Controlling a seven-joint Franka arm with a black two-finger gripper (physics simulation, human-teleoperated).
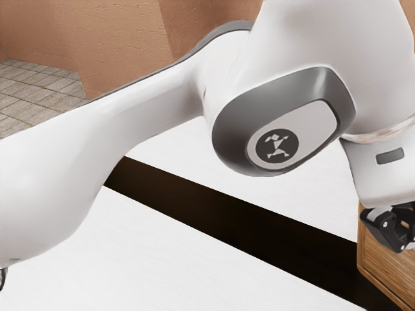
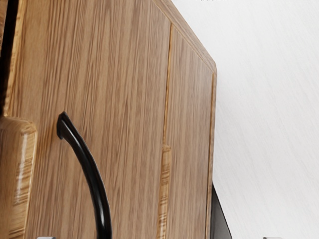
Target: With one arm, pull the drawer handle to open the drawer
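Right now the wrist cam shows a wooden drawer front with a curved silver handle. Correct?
Not quite. The handle is black, not silver, as the wrist view shows. The rest holds: it is curved and sits on a wooden drawer front.

The arm [image 1: 130, 136] is glossy white, built of thick rounded links with smooth shells. A dark grey seam [image 1: 224, 34] runs along the edge of the long link. At the joint, a broad dark grey band [image 1: 225, 129] frames a lighter grey cap [image 1: 311, 120] with rounded corners. The cap carries a round black emblem [image 1: 277, 144] with a small white figure inside it. A pale, faintly pinkish ring [image 1: 389, 131] circles the last white link, which bears a small dark grey pill-shaped inset [image 1: 390, 156]. The gripper [image 1: 393, 228] is black and angular, with hard-edged, faceted surfaces.
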